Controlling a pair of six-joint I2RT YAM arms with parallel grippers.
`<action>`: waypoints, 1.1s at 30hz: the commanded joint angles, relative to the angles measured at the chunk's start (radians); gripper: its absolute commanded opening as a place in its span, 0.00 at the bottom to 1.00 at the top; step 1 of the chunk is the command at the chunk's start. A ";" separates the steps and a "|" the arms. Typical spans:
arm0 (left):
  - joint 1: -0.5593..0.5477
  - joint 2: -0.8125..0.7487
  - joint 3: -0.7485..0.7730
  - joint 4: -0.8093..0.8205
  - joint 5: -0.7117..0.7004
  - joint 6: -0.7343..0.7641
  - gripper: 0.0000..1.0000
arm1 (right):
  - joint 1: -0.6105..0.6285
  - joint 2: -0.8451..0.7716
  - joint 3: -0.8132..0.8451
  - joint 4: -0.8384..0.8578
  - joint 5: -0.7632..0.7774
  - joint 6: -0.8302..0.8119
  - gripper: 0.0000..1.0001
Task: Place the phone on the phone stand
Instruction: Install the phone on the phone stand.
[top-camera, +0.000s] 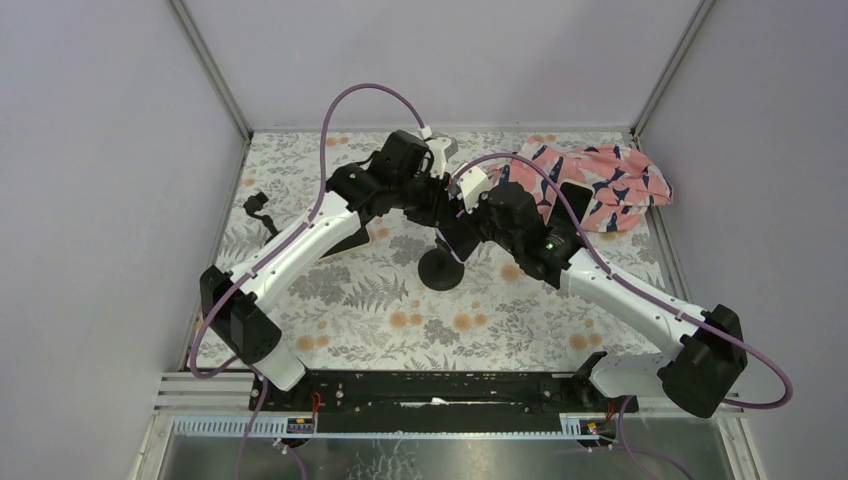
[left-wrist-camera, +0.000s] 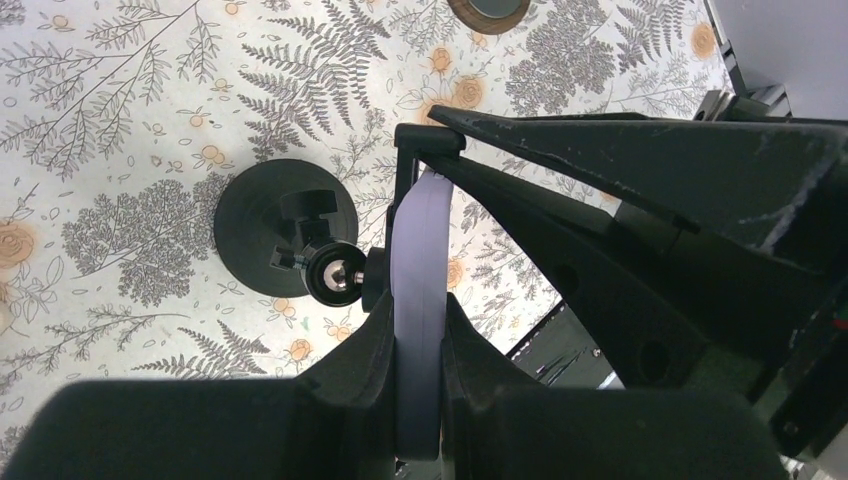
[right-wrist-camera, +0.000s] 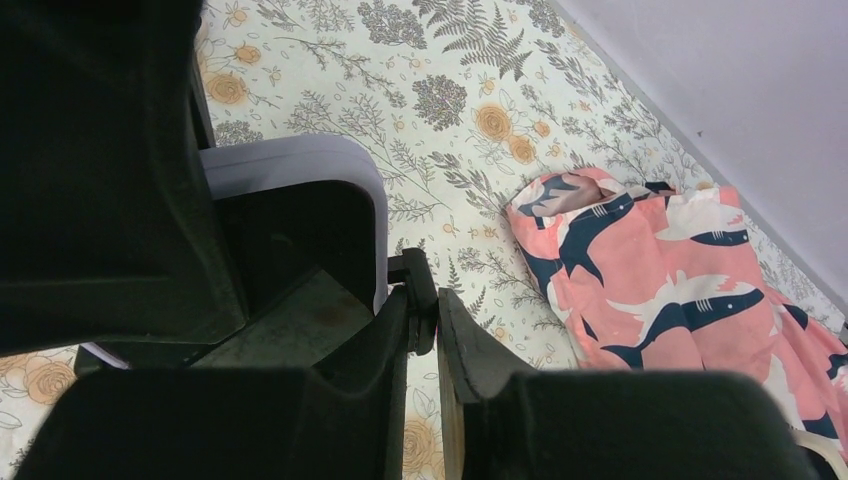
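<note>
The phone, lavender-edged, stands on edge between my left gripper's fingers, which are shut on it. Its back rests against the black phone stand: round base, ball joint and a clamp hook over the phone's far end. My right gripper is shut on the stand's thin black clamp arm, with the phone's corner just to its left. In the top view both grippers meet above the stand's base.
A pink cloth with navy sharks lies at the back right and shows in the right wrist view. A small black part lies by the left wall. A round brown-rimmed object sits on the floral mat.
</note>
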 joint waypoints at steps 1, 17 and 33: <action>0.008 0.073 -0.032 -0.359 -0.287 -0.038 0.00 | -0.005 -0.029 0.019 -0.032 0.139 -0.064 0.00; 0.007 0.056 -0.127 -0.301 -0.325 -0.020 0.00 | -0.006 -0.044 0.046 -0.093 0.023 0.034 0.00; 0.020 0.071 -0.131 -0.320 -0.363 -0.015 0.00 | -0.039 -0.100 0.090 -0.180 -0.075 0.037 0.00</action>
